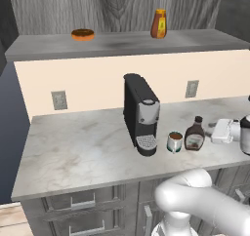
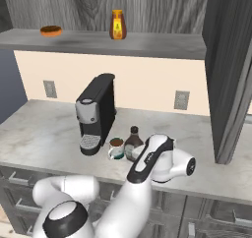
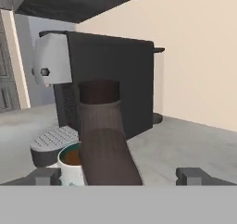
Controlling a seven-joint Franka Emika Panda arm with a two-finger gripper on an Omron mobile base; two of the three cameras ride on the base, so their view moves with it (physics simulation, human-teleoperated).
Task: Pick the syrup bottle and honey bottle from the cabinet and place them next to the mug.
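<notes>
Marble counter (image 1: 73,152): syrup bottle (image 1: 195,134) stands just beside mug (image 1: 175,142) (honey bottle (image 1: 158,24) waits on cabinet (image 1: 122,44)). I back gripper (image 3: 118,176), fingers spread and empty, straight off without tipping it.

This place is a kitchen, drawn by computer. A long marble counter (image 1: 73,152) runs along a cream wall, and under its top there are grey drawers (image 1: 80,201) with metal handles. Two wall sockets (image 1: 59,100) sit in the cream panel above the counter. A black-and-silver coffee machine (image 1: 141,114) stands on the marble, with a mug (image 1: 175,142) of brown drink and a syrup bottle (image 1: 195,134) just beside it. Higher up, a grey cabinet (image 1: 117,44) ledge with a wood-grain back wall carries a doughnut (image 1: 82,34) and a honey bottle (image 1: 158,24).
</notes>
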